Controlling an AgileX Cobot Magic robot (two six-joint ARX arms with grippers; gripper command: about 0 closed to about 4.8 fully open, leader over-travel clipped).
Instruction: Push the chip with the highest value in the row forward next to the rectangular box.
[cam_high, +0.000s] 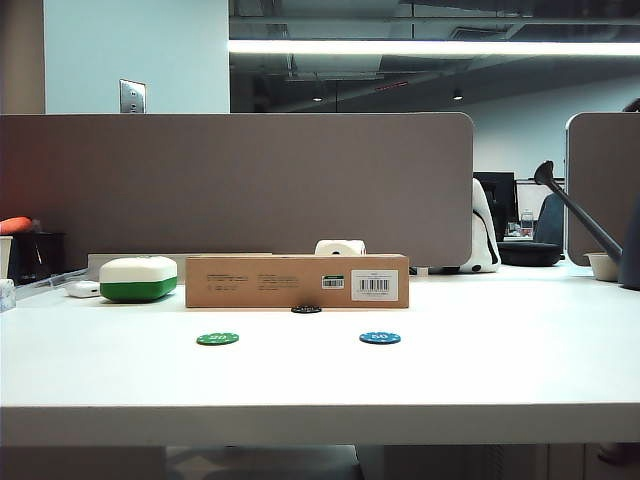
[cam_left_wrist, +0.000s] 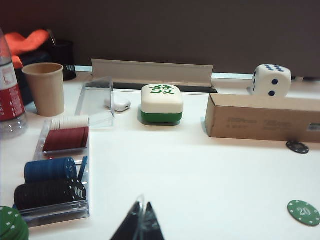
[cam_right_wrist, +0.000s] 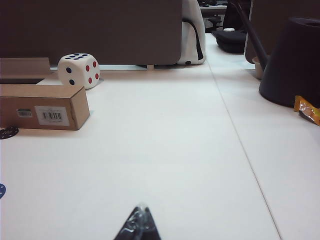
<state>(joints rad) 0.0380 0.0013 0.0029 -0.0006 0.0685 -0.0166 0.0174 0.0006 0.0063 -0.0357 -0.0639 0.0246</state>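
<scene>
A white-and-green case (cam_left_wrist: 161, 104) sits on the white table (cam_high: 480, 360), with a small white earbud case (cam_left_wrist: 119, 104) and a clear lid (cam_left_wrist: 96, 101) beside it. A paper cup (cam_left_wrist: 45, 88), a bottle (cam_left_wrist: 10, 95) and a clear tray (cam_left_wrist: 55, 175) of red, blue and black chip stacks stand nearer the table's side edge. A big white die (cam_right_wrist: 78, 70) rests before the grey partition (cam_high: 240, 180), and well apart on the other side stands a dark watering can (cam_right_wrist: 292, 60) with an orange wrapper (cam_right_wrist: 307, 109) at its foot.
</scene>
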